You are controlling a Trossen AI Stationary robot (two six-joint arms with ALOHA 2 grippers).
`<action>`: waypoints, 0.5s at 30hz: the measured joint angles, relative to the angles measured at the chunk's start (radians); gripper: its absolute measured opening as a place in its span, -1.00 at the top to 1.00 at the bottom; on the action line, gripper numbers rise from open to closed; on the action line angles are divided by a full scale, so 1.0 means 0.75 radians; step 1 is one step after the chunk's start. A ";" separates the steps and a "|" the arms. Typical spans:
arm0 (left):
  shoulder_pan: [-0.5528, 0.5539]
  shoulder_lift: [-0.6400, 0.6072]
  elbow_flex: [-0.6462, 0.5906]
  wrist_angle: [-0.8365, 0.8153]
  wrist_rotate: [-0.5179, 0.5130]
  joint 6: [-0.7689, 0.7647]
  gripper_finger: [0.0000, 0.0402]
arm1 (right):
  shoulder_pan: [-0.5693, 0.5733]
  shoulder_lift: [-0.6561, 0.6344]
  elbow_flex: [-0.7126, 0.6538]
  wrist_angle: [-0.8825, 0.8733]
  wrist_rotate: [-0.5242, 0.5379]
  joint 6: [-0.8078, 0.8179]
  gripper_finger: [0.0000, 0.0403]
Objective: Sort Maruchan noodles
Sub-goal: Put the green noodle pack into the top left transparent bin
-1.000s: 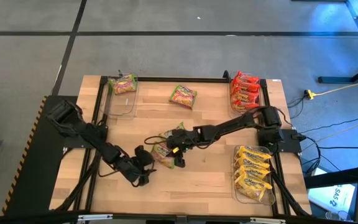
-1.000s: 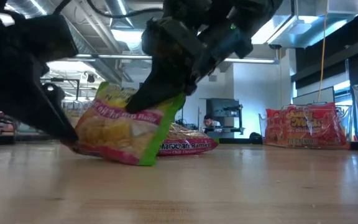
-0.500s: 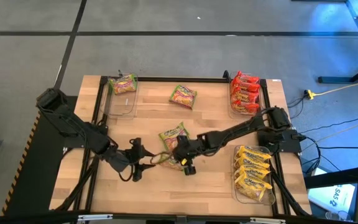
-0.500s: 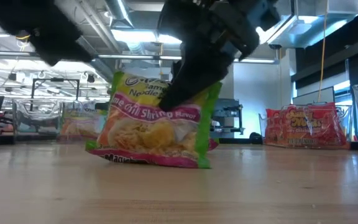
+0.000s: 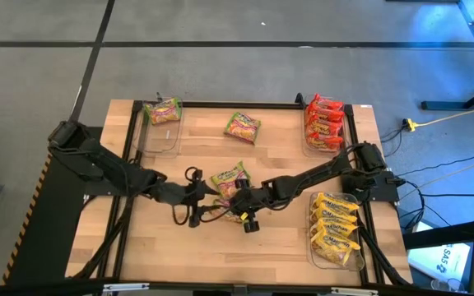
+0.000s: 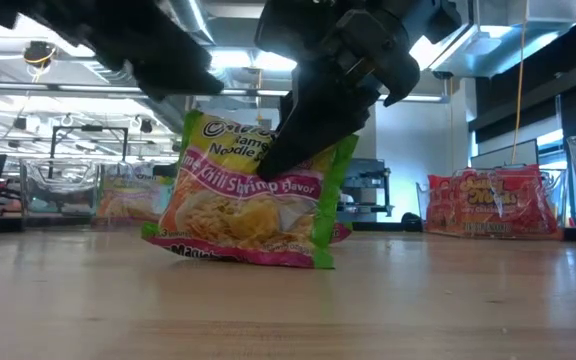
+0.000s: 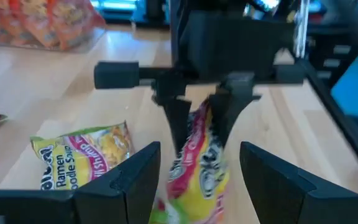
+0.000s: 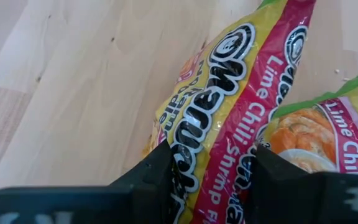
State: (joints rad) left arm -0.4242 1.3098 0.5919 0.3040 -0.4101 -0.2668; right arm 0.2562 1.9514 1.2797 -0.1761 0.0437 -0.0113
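Note:
A green-pink Maruchan packet (image 6: 251, 205) stands nearly upright mid-table, shut in my right gripper (image 5: 239, 205). My left gripper (image 5: 197, 197) is open and level at the packet's left. In the left wrist view its fingers (image 7: 135, 177) stand on either side of the packet (image 7: 194, 168); I cannot tell if they touch it. A second green-pink packet (image 5: 229, 175) lies flat just beyond. A third (image 5: 243, 126) lies near the far edge. A fourth (image 5: 163, 110) lies in the far left bin. My right gripper pinches the standing packet by its upper edge (image 6: 313, 150) between its two fingers (image 8: 157, 177), coming slanting down from the table's right. The packet hangs tilted below the fingers, and its lower edge (image 6: 238, 255) rests on the table.
Red-orange packets (image 5: 323, 123) fill the clear bin at the far right. Yellow packets (image 5: 336, 230) fill the clear bin at the near right. The clear bin (image 5: 160, 136) at the far left holds one packet. Bare wood lies along the table's near edge.
My left gripper has come away from the packet's lower edge, risen and swung toward the far edge, and now faces the packet from the left. My right gripper has shifted slightly right and tipped the packet from a lean to nearly upright, its lower edge staying on the table.

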 joint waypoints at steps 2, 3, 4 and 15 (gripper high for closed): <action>0.046 0.034 0.034 -0.017 0.055 0.040 -0.07 | 0.000 0.000 0.000 0.000 -0.001 0.000 0.45; 0.067 0.060 0.071 -0.027 0.087 0.054 -0.07 | 0.000 0.000 0.000 0.001 -0.001 0.001 0.45; 0.088 0.084 0.108 -0.054 0.106 0.068 -0.07 | 0.000 0.000 0.000 0.002 -0.001 0.001 0.45; 0.209 0.447 0.564 -0.663 0.330 0.048 -0.07 | -0.001 0.001 0.000 0.000 -0.001 0.002 0.45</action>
State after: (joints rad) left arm -0.2674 1.6452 1.0150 -0.1934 -0.1622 -0.2305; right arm 0.2558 1.9518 1.2797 -0.1757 0.0429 -0.0097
